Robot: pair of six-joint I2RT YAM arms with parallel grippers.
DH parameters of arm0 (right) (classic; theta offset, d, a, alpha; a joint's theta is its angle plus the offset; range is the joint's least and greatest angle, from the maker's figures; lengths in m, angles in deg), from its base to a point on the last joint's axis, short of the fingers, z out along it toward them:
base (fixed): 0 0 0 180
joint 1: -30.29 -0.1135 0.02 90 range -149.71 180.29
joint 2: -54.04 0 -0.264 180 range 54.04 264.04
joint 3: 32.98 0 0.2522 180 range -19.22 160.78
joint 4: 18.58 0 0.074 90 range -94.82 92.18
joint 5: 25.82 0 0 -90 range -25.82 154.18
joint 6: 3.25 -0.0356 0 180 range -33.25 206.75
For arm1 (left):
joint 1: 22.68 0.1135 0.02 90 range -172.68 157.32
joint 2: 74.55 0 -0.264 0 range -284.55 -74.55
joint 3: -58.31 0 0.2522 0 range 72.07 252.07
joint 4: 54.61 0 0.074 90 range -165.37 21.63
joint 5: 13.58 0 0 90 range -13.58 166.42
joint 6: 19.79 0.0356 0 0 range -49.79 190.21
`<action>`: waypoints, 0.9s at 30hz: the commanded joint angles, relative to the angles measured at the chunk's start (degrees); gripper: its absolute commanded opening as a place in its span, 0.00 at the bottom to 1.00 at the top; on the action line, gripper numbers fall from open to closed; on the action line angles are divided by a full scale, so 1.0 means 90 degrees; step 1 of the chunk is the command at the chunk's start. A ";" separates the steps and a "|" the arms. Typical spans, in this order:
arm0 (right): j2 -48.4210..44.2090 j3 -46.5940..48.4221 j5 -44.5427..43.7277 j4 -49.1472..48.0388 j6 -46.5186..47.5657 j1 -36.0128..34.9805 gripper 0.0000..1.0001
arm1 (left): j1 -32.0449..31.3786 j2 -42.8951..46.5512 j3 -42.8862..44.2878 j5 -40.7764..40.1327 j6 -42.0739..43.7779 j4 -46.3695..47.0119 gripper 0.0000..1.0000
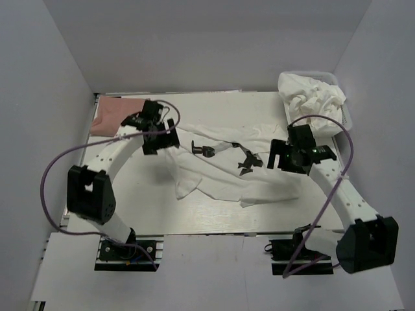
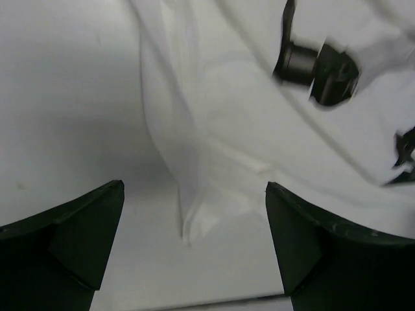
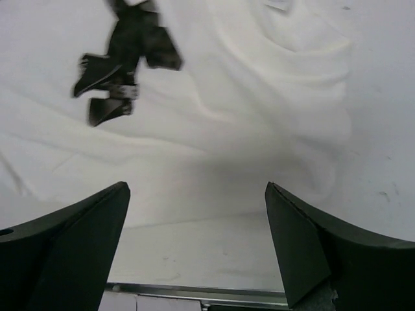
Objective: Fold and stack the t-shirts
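Observation:
One white t-shirt (image 1: pixel 220 178) lies loosely spread and wrinkled across the middle of the table, with dark shapes (image 1: pixel 206 150) on its cloth. A salmon-pink t-shirt (image 1: pixel 115 113) lies flat at the far left corner. My left gripper (image 1: pixel 162 139) hovers open over the white shirt's left edge (image 2: pixel 194 194), nothing between its fingers (image 2: pixel 78 233). My right gripper (image 1: pixel 284 157) stands open over the shirt's right part (image 3: pixel 227 97), with nothing held between the fingers (image 3: pixel 305 240).
A white basket (image 1: pixel 348 115) at the far right corner holds a heap of crumpled white shirts (image 1: pixel 311 97). Grey walls close in the table on the left, back and right. The table's metal front edge (image 3: pixel 194 293) is well in front of the right gripper.

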 commanded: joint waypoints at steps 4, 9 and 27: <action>-0.0705 -0.0440 0.1604 -0.0431 0.0280 -0.1016 0.90 | -0.0565 0.1138 -0.2233 0.0608 -0.0835 -0.0058 0.98; -0.0307 -0.0850 0.1724 -0.0402 0.0115 -0.2253 0.90 | -0.0975 0.1248 -0.3125 0.1008 -0.1158 0.0410 0.92; 0.0701 -0.1192 -0.0065 -0.0616 -0.0745 -0.3732 0.86 | -0.1405 0.0406 -0.3370 0.0862 -0.1403 0.0910 0.00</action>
